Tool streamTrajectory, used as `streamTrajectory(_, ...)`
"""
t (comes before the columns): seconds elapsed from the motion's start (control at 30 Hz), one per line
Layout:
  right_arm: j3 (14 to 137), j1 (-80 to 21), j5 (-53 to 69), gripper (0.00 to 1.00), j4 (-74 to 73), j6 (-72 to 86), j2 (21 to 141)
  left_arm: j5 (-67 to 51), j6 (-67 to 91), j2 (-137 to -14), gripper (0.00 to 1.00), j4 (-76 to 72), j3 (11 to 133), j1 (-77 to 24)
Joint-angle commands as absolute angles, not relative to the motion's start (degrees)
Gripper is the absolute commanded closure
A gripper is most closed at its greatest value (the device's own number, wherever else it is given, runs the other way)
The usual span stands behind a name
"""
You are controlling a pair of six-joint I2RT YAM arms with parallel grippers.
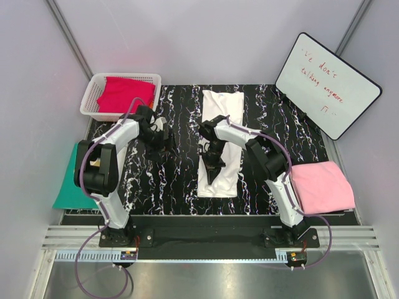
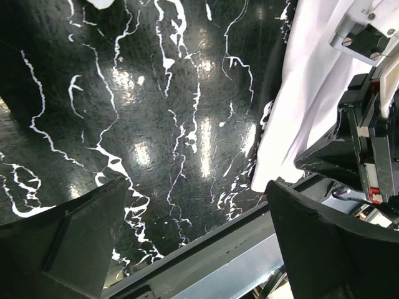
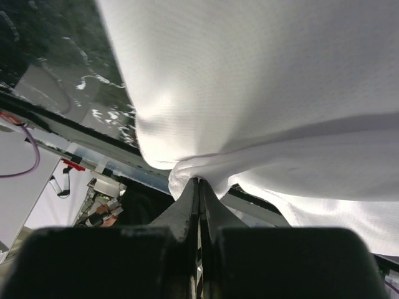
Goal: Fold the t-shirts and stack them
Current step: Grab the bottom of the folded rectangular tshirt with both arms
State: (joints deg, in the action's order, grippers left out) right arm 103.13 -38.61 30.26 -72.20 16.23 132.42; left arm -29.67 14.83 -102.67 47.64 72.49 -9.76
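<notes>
Open tabletop (image 1: pixel 181 184) lies between the white t-shirt (image 1: pixel 223 106) and the basket (image 1: pixel 91 99); the whiteboard (image 1: pixel 327 84) blocks the far-right corner.

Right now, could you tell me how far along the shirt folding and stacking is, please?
Done: the pink shirt looks folded, at the right edge of the table. In hand: the white shirt lies as a long strip mid-table, pinched by the shut right gripper; the left gripper is open over bare table. Left: finishing the white one, dealing with the red shirt in the basket, stacking all three.

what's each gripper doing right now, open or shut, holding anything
left gripper: open, holding nothing
right gripper: shut on the white t-shirt
</notes>
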Motion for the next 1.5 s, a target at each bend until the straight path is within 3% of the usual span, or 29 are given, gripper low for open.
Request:
streamTrajectory(0.0,102.3,-39.7,23.4,1.0,-75.2,16.6,131.6,-29.9,13.0,-100.4,0.01,48.1,72.0,-9.0)
streamTrajectory(0.47,94.2,-39.9,5.2,1.0,-79.6,22.2,123.1,-32.6,12.4,-100.5,0.01,47.4,69.4,-8.6)
streamTrajectory(0.73,93.0,-38.2,1.9,1.0,-77.6,26.0,110.8,-34.4,13.2,-98.9,0.01,45.7,67.4,-11.7)
streamTrajectory(1.03,66.9,-22.1,16.1,1.0,-63.0,28.6,96.1,-36.5,21.8,-100.5,0.01,37.3,63.4,-23.4)
streamTrajectory(1.2,68.8,-22.5,25.9,1.0,-56.5,26.9,96.1,-36.3,25.8,-102.2,0.01,34.4,62.5,-28.3)
streamTrajectory(1.47,81.3,-27.6,28.5,1.0,-58.5,23.1,105.5,-34.2,27.2,-100.9,0.01,34.1,60.7,-28.8)
